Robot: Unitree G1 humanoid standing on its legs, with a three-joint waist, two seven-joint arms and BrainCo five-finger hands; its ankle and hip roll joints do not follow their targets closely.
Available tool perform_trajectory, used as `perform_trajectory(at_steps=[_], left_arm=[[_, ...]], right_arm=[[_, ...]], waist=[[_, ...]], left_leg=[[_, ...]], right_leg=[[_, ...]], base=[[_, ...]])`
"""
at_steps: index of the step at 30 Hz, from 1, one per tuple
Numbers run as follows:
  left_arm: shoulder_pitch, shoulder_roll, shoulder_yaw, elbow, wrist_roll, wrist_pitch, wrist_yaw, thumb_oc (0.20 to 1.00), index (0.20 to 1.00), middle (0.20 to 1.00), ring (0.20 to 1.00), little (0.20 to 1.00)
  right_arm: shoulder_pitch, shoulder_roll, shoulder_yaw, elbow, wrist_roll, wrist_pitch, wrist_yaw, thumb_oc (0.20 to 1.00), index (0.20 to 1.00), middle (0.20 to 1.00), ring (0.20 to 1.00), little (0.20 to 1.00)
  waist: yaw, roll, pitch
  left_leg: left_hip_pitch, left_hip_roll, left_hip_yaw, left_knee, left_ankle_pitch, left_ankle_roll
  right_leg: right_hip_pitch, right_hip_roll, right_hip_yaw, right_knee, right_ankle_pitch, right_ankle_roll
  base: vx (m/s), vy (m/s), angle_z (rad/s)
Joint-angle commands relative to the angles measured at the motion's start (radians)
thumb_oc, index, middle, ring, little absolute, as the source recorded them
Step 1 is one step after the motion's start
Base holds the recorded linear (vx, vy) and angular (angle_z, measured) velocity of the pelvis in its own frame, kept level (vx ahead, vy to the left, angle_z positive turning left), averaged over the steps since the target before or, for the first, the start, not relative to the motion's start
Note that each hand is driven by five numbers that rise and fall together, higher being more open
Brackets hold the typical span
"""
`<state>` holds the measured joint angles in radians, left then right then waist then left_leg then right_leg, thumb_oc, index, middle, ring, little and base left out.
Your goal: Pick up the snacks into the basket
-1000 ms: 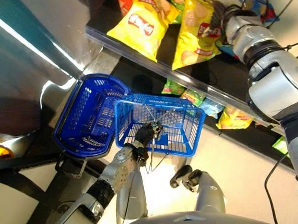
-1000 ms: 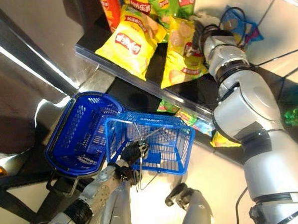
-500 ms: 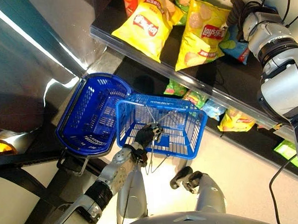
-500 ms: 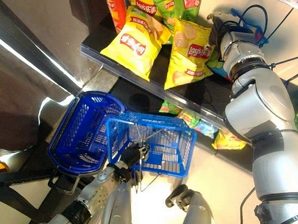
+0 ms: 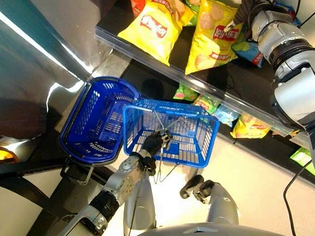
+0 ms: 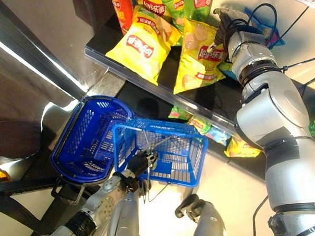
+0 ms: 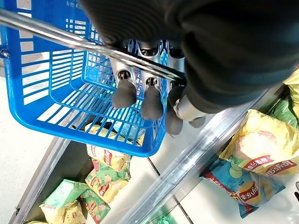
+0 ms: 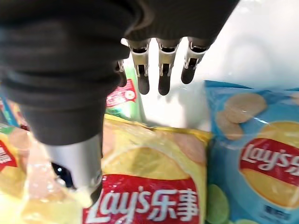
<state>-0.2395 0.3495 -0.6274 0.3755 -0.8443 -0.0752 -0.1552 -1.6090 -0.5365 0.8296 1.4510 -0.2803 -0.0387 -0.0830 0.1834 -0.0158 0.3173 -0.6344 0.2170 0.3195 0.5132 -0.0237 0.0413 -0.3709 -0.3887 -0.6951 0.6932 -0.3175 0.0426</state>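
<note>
A blue plastic basket (image 5: 171, 130) hangs in front of a dark shelf (image 5: 159, 54), and everything here is placed relative to that basket. The robot's left hand (image 5: 154, 141) sits at the basket's near rim, its fingers (image 7: 125, 91) curled round the thin metal handle (image 7: 70, 39), carrying it. The basket's mesh floor looks bare. Beside the basket, on its left, a second blue basket (image 5: 94, 121) rests tilted on a stand. Above and beyond the basket, on the shelf, lie the snacks: a yellow chip bag (image 5: 214, 33), another yellow bag (image 5: 150, 28) further left, and a blue bag (image 8: 252, 158). The right hand (image 5: 244, 2) hovers over the yellow chip bag's top edge, fingers straight and relaxed, holding nothing. More snack packets (image 5: 198, 97) lie on the lower shelf just behind the basket.
</note>
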Motion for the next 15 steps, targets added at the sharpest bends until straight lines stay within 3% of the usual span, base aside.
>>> perform_trajectory(at_steps=[1,8,15], left_arm=[[0.005,0.004,-0.047,-0.085,-0.002,-0.035,-0.003,0.200,0.200,0.200,0.200,0.200],[-0.001,0.001,-0.065,-0.095,-0.001,-0.033,0.004,0.200,0.200,0.200,0.200,0.200],[0.004,0.002,-0.075,-0.097,-0.002,-0.033,0.000,0.200,0.200,0.200,0.200,0.200]], right_arm=[[-0.144,-0.029,0.011,-0.027,0.038,-0.016,-0.049,1.000,1.000,1.000,1.000,1.000],[-0.144,-0.060,0.027,-0.039,0.036,-0.011,-0.074,1.000,1.000,1.000,1.000,1.000],[-0.148,-0.046,0.043,-0.023,0.052,-0.018,-0.039,1.000,1.000,1.000,1.000,1.000]], waist=[[0.029,0.008,-0.002],[0.039,0.013,0.018],[0.046,0.014,0.024]], left_leg=[[0.068,0.048,-0.040,-0.065,0.010,-0.114],[0.061,0.044,-0.040,-0.092,0.034,-0.121],[0.058,0.036,-0.043,-0.123,0.049,-0.123]], right_leg=[[-0.047,-0.059,0.042,-0.036,0.235,0.150],[-0.055,-0.055,0.031,-0.041,0.234,0.152],[-0.067,-0.052,0.029,-0.053,0.236,0.151]], base=[[0.01,-0.022,0.05],[0.02,-0.020,0.11],[0.01,-0.005,0.02]])
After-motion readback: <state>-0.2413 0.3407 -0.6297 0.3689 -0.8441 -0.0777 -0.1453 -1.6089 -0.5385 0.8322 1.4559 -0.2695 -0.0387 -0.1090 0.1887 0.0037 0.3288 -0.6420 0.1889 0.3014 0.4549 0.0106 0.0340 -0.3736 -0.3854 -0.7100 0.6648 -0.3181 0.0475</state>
